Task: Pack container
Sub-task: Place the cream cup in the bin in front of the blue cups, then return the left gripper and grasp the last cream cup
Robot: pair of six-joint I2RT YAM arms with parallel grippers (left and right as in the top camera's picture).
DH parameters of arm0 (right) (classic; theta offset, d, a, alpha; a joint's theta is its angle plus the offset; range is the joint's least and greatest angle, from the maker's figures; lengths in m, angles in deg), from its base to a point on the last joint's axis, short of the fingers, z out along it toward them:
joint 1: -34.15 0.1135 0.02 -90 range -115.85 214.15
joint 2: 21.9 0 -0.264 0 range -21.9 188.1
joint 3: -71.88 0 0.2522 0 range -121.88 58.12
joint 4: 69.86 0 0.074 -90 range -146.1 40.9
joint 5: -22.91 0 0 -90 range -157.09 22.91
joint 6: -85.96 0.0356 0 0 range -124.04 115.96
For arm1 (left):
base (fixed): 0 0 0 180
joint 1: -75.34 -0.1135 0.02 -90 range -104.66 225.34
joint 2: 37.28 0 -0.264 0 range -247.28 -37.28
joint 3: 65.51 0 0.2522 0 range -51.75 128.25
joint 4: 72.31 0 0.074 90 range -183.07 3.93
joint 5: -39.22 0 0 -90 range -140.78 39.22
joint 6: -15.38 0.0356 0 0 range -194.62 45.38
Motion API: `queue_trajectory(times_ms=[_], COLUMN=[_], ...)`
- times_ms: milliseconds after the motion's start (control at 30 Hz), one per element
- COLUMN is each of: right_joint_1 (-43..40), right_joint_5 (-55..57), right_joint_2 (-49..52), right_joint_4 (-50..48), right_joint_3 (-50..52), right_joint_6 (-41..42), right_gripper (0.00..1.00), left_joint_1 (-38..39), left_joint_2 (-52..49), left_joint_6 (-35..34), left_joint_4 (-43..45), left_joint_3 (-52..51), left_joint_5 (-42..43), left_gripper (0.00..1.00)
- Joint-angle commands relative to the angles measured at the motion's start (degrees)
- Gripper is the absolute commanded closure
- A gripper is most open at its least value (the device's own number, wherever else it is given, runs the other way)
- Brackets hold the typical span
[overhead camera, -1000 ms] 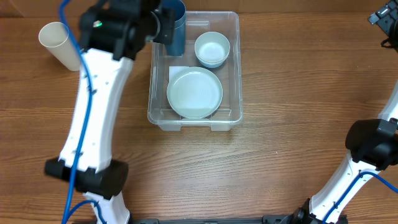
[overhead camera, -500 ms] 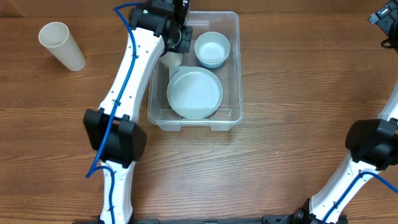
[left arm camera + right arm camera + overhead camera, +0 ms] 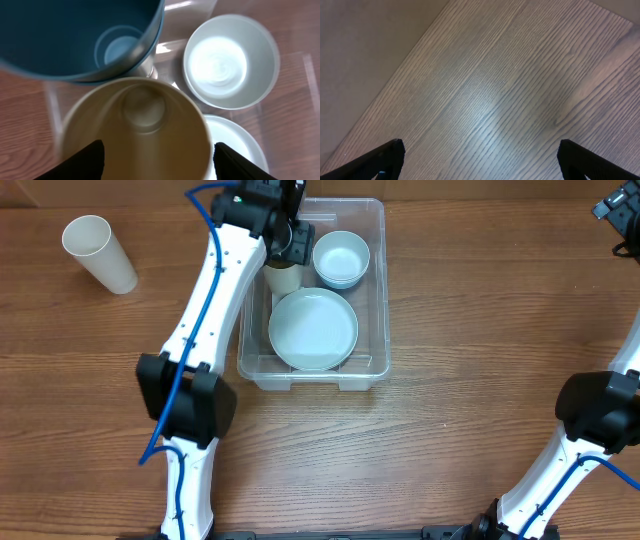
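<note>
The container (image 3: 378, 300), a clear bin, holds a white plate (image 3: 312, 330), a white bowl (image 3: 341, 258) and a cream cup (image 3: 283, 278). My left gripper (image 3: 290, 242) hangs over its back left part. In the left wrist view the left gripper (image 3: 159, 146) is open. Its fingertips (image 3: 92, 157) stand on either side of the blurred cream cup (image 3: 135, 120), not pressing it. A blue cup (image 3: 75, 35) stands just behind, with the bowl (image 3: 230, 60) to the right. My right gripper (image 3: 480, 155) is open above bare wood, far right (image 3: 615, 210).
A second cream cup (image 3: 98, 252) stands upright on the table at the far left. The left arm (image 3: 205, 330) stretches along the container's left side. The plate (image 3: 240, 145) fills the container's front half.
The left arm swung right over the container's back left corner. Its jaws opened and the cream cup between them settled upright in the container beside the blue cup.
</note>
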State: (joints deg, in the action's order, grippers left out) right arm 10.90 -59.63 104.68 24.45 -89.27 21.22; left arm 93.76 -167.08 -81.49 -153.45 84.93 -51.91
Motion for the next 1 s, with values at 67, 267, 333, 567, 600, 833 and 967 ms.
queue_trajectory(times_ms=[67,267,333,567,600,833,967], right_joint_1=[0.0,0.0,0.0,0.0,0.0,0.0,0.0], right_joint_5=[0.2,0.2,0.2,0.2,0.2,0.2,0.2], right_joint_2=[-1.2,-1.2,-1.2,-1.2,-1.2,-1.2,-1.2], right_joint_4=[-0.3,-0.3,-0.3,-0.3,-0.3,-0.3,-0.3], right_joint_3=[-1.1,-1.1,-1.1,-1.1,-1.1,-1.1,-1.1], right_joint_6=[0.3,0.3,0.3,0.3,0.3,0.3,0.3], right_gripper=[0.00,0.00,0.00,0.00,0.00,0.00,0.00], left_joint_1=[-0.5,-11.3,-16.9,-27.7,-28.4,-29.4,-29.4], left_joint_2=[14.9,13.4,10.1,-0.4,-1.4,-6.4,-10.1], left_joint_6=[0.7,-0.5,-0.7,0.2,0.3,0.3,0.2], left_joint_4=[-0.7,-1.1,1.2,10.5,11.2,11.5,8.9], left_joint_3=[3.9,3.7,3.7,3.7,3.7,3.6,3.6], left_joint_5=[-9.0,-17.3,-17.2,-12.0,-11.5,-11.0,-11.0], left_gripper=[0.27,0.17,0.16,0.23,0.22,0.30,0.36])
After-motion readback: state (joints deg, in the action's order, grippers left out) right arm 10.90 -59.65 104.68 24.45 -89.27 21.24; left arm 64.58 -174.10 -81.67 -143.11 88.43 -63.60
